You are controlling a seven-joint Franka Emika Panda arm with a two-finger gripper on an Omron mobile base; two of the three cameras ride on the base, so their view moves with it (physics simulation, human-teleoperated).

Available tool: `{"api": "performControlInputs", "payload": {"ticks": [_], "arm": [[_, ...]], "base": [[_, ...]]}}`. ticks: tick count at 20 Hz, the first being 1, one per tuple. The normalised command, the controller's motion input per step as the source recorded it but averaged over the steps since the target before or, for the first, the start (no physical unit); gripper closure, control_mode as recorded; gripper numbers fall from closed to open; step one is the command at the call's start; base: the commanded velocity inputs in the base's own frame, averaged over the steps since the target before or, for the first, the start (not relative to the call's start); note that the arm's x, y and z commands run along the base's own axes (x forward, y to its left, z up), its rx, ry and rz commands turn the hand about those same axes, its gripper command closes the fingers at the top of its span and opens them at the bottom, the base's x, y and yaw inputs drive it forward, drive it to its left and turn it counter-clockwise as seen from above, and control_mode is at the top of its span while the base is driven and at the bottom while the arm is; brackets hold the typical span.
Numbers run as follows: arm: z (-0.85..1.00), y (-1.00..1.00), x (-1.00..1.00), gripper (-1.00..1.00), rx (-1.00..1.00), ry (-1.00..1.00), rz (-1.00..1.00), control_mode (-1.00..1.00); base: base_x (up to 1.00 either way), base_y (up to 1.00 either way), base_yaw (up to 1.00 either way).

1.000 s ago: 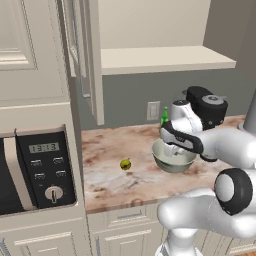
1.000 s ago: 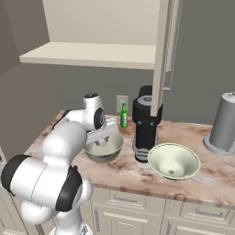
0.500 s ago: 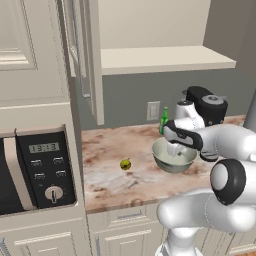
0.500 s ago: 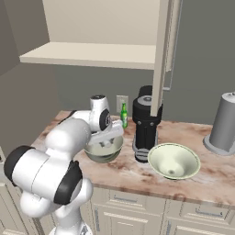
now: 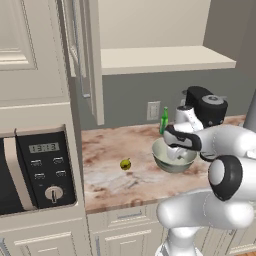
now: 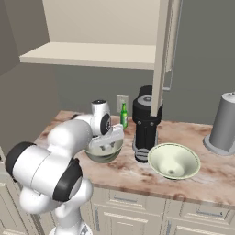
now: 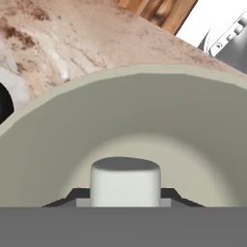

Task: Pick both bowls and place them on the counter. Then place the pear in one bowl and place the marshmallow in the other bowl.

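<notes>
Since a second ago the arm has swung lower over the deep bowl [image 5: 173, 156], right of centre in the left base view. The pear [image 5: 125, 164] sits left of it on the counter [image 5: 110, 175]. The claw [image 7: 125, 200] pinches the marshmallow [image 7: 125, 181], low-centre in the hand view, inside that bowl; the wide bowl [image 6: 174, 161] lies right.

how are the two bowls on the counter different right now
The grey-green bowl is deeper and narrower; the cream-green bowl is wider and shallower. The grey-green bowl has the gripper reaching into it with the marshmallow between its fingers; the cream-green bowl holds nothing. The grey-green bowl sits left of the black appliance, the cream-green bowl right. Both stand upright on the counter.
</notes>
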Motion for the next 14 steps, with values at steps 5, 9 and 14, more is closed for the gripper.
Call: {"api": "performControlInputs", "payload": {"ticks": [5, 9, 14], "arm": [[-0.20, 0.00, 0.00, -1.00, 0.00, 0.02, 0.00, -1.00], [-0.04, 0.00, 0.00, -1.00, 0.00, 0.02, 0.00, -1.00], [0.01, 0.00, -0.09, -1.00, 0.01, 0.00, 0.00, -1.00]], "base": [[0.00, 0.00, 0.00], [0.00, 0.00, 0.00], [0.00, 0.00, 0.00]]}}
